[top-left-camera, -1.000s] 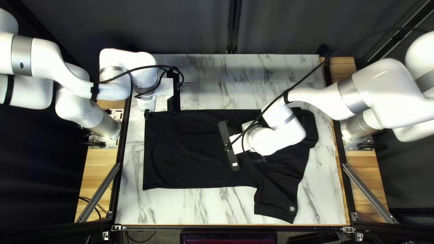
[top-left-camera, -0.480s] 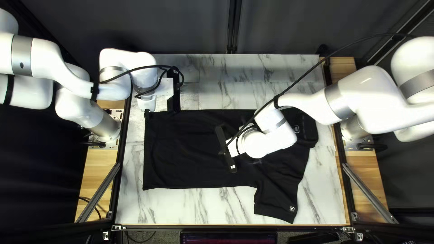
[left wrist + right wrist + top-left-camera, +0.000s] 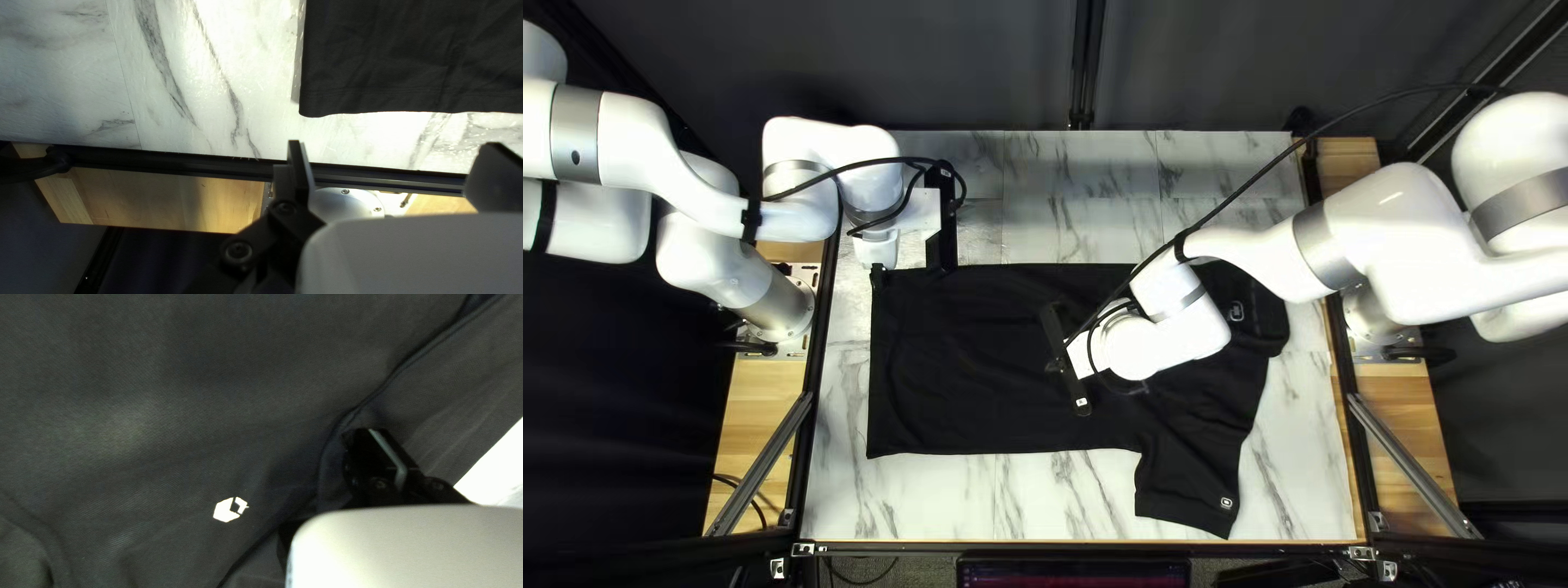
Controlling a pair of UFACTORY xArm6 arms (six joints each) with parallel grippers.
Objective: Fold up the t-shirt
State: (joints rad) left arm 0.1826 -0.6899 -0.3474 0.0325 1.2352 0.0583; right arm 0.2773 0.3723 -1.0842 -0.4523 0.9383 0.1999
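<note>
Compared with the earlier frame, the right arm [image 3: 1437, 245] reaches slightly further toward the left of the top left view; the left arm [image 3: 686, 163] and t-shirt [image 3: 991, 370] look unmoved. The shirt lies spread on the table [image 3: 948, 501], its near sleeve [image 3: 1187, 490] sticking out. The right gripper [image 3: 376, 432] is low over it, fingers pressed together, no cloth visible between them. The left gripper [image 3: 393, 144] is wide apart and holds nothing, the hem [image 3: 381, 100] just ahead.

Next, I judge, that sleeve needs turning in. Raise the right fingertips straight up before travelling, since dragging them could ruck the cloth. Pinch only the edge, and carry it over low and slowly.
</note>
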